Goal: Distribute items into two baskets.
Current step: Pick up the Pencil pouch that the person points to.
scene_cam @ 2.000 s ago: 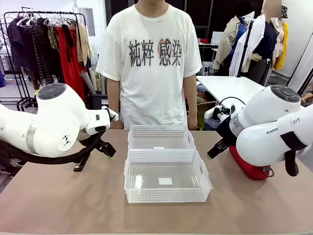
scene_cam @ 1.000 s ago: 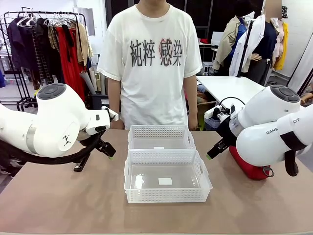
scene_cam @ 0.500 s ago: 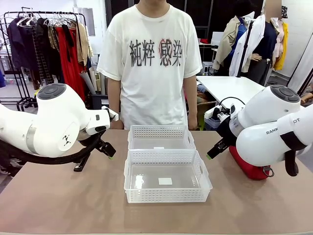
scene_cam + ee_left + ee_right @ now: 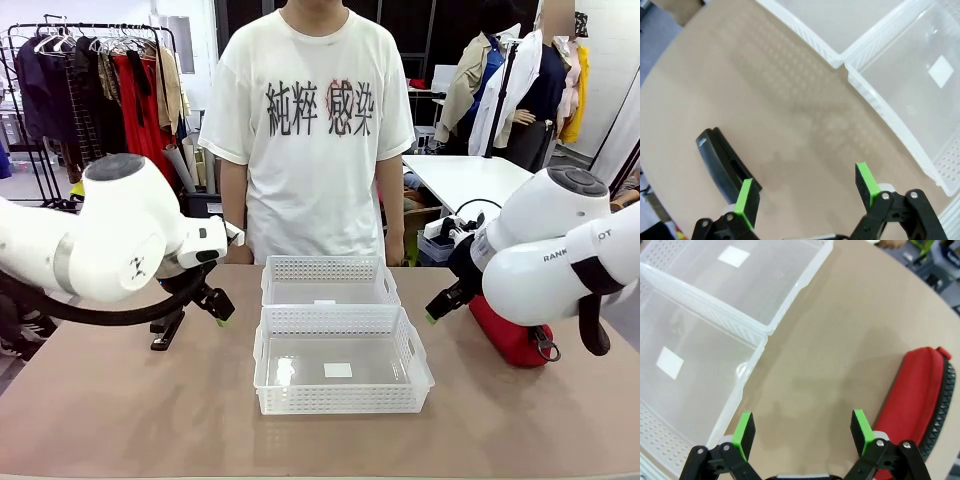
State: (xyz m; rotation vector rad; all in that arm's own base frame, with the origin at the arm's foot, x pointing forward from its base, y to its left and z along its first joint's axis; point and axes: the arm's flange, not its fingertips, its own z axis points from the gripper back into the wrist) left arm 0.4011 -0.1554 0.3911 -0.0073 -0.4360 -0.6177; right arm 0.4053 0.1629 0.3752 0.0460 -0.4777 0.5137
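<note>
1. On the tabletop (image 4: 120,420), right in the middle, we see two white lattice baskets set end to end and touching. The larger near basket (image 4: 340,398) is on our side, and the smaller far basket (image 4: 325,268) is toward the person (image 4: 315,120) standing at the far edge.
2. In the right wrist view each basket shows a small white label on its clear bottom.
3. Our left fingers (image 4: 746,200) stand wide apart with nothing between them, over bare tabletop to the left of the baskets.
4. The black stapler (image 4: 165,330) lies flat on the tabletop, left of the baskets and apart from them, under our left arm. In the left wrist view one green pad covers its near end, and we cannot tell whether the pad touches it.
5. Our right fingers (image 4: 860,429) are spread just as wide and grip nothing, over bare tabletop between the baskets and the pouch.
6. The red pouch (image 4: 505,335) lies on the tabletop to the right of the near basket, apart from it, and in the front view our right arm partly hides it. In the right wrist view its black zipper runs along the outer edge, and the pouch sits just beyond one green pad.
7. The person's arms hang down, hands near the far edge of the tabletop.
</note>
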